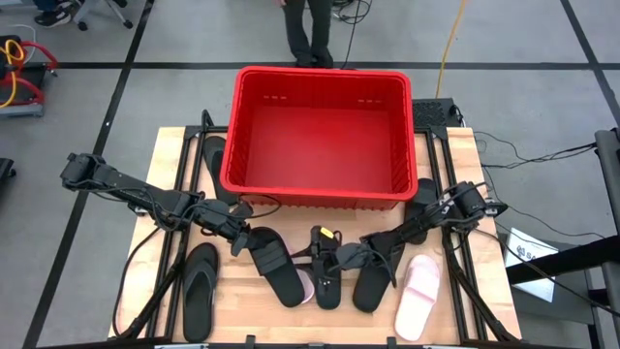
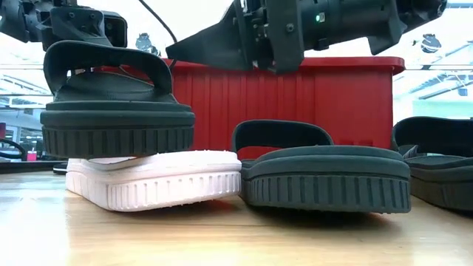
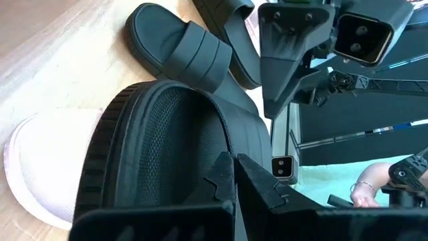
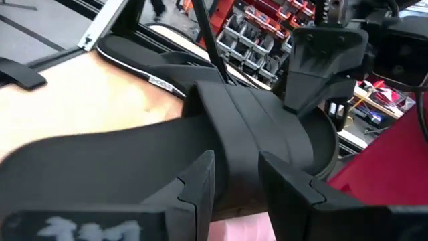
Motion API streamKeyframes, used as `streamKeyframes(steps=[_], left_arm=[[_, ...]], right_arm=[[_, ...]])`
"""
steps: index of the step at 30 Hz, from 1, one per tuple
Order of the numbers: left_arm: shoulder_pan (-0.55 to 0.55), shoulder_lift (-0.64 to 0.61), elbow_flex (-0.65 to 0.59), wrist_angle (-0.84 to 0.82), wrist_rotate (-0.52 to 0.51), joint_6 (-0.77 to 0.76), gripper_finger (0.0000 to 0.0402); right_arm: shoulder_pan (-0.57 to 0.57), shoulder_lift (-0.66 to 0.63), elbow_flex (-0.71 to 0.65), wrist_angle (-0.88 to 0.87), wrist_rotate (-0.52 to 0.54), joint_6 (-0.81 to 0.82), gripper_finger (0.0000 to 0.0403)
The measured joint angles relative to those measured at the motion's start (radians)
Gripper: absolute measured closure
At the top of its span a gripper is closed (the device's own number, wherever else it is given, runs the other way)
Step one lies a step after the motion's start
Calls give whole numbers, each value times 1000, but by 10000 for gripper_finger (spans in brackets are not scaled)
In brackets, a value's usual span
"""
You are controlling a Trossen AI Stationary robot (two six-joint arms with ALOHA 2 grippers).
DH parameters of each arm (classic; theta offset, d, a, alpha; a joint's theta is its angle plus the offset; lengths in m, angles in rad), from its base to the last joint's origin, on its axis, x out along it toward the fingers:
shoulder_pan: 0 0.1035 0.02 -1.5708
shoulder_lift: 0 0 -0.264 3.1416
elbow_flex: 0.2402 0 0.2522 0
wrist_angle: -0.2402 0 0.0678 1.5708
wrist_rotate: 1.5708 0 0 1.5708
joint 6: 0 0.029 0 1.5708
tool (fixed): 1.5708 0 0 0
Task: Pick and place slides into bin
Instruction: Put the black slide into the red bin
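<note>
My left gripper [image 1: 239, 231] is shut on a black wide-strap slide [image 1: 276, 264], which also shows in the low view [image 2: 118, 111]. It is held in the air above a pale slide [image 2: 159, 185]. My right gripper [image 1: 341, 257] is part open at the same black slide. The red bin [image 1: 320, 136] stands at the table's far side, behind both grippers. Another black slide [image 1: 373, 281], a pale pink slide [image 1: 418, 299] and a black flip-flop [image 1: 201, 289] lie flat on the table. My left gripper pinches the edge of the black slide's wide strap [image 3: 224, 144] between its two fingers [image 3: 262, 184]. It comes slanting down from the table's left side. The slide sits about level, its sole held clear of the pale slide [image 3: 40, 161] beneath. My right gripper has its two fingers [image 4: 197, 184] apart at the same slide's strap. It comes from the table's right side, slanting down.
A black slide [image 1: 213, 155] lies left of the bin and another [image 1: 424, 192] at its right near corner. The two grippers are close together at the table's near middle. A person's legs [image 1: 310, 34] stand beyond the bin. The table's edges carry dark frame rails [image 1: 174, 184].
</note>
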Motion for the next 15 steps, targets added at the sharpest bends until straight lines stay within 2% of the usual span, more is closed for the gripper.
streamKeyframes(steps=[4,8,15], left_arm=[[0,0,0,0,0,1,401],[0,0,0,0,1,1,401],[0,0,0,-2,0,0,401]], right_arm=[[-7,0,0,8,-10,6,293],[-7,20,3,17,-89,4,293],[-1,70,4,87,-51,-33,293]])
